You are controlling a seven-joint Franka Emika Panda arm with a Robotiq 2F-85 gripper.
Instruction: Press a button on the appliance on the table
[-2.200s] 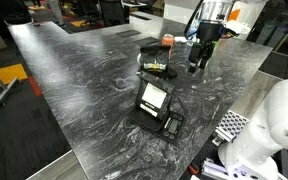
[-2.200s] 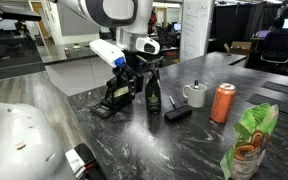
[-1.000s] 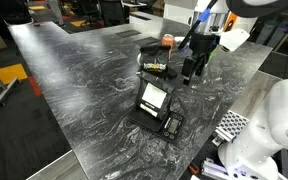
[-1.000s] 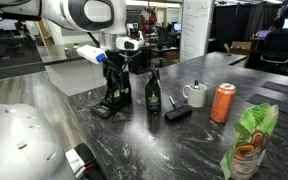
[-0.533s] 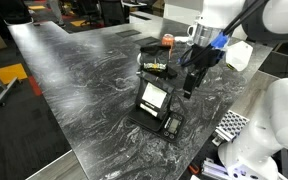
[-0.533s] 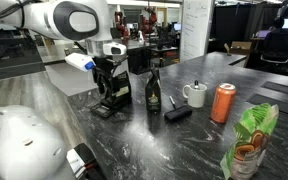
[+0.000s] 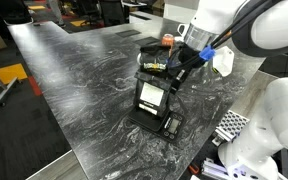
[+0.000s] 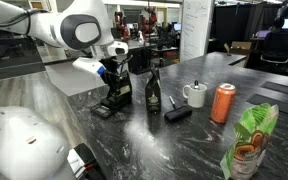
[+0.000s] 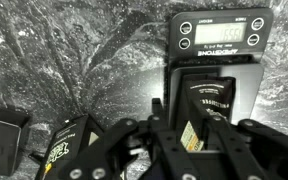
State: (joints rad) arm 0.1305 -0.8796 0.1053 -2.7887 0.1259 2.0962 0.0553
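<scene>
Appliance (image 7: 152, 97) is set near edge of table (image 7: 79, 75), w/ readout panel (image 9: 221, 34) in wrist view. Gripper (image 7: 176, 70) is held just above it, jaws narrowly apart, nothing gripped; prob. narrowed for a fingertip press.

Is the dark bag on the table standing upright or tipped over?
Upright: the bag stands on its base on the table, top pointing up.

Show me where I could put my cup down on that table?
The table has its widest bare stretch beyond the appliance, on the side away from the hand. It is crowded around the appliance and along the row of bag, mug and can.
</scene>
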